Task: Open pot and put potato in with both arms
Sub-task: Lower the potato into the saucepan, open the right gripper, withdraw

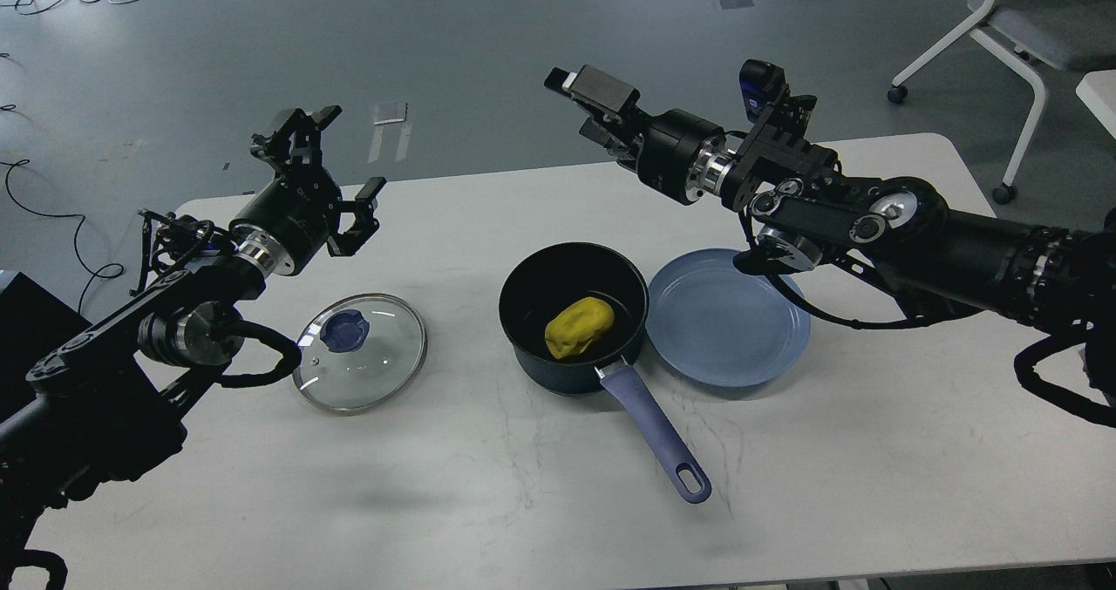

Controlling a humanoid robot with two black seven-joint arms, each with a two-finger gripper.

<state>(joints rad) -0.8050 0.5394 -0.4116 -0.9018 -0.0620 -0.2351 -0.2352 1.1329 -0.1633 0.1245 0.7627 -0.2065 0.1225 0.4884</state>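
A dark pot [534,365] with a purple handle [656,429] stands open at the table's middle. The yellow potato [580,326] lies inside it. The glass lid [384,372] with a blue knob [344,328] lies flat on the table to the pot's left. My right gripper [577,106] is open and empty, raised high above and behind the pot. My left gripper [347,152] is open and empty, held above the table, up and left of the lid.
An empty blue plate [728,322] lies against the pot's right side, under my right arm. A white chair [1016,23] stands on the floor beyond the table's far right corner. Cables lie on the floor at the far left.
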